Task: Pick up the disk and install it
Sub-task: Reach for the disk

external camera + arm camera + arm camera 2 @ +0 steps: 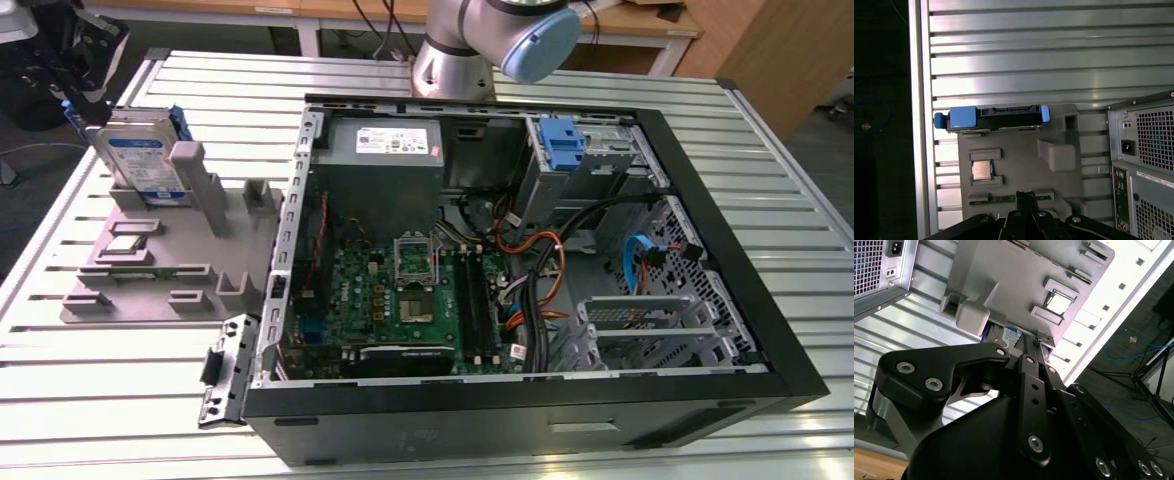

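Note:
The disk [140, 160] stands upright on its edge in a slot at the far end of the grey holder block [160, 250], at the exterior view's left. It is silver, with a white-and-blue label and a blue frame. In the first wrist view the disk [996, 112] appears edge-on, its blue frame ends showing. My gripper [1026, 195] hovers over the holder block [1019, 165], apart from the disk, fingers shut together with nothing between them. In the second wrist view the gripper [1030, 342] points toward a corner of the disk's label [1011, 335].
An open computer case [534, 260] lies on the slatted metal table [120, 400], with a power-supply box [380, 150], a motherboard [400, 290] and a drive bay with a blue latch [563, 145]. A square chip [982, 170] sits on the holder block. The table edge [919, 125] runs close beside the block.

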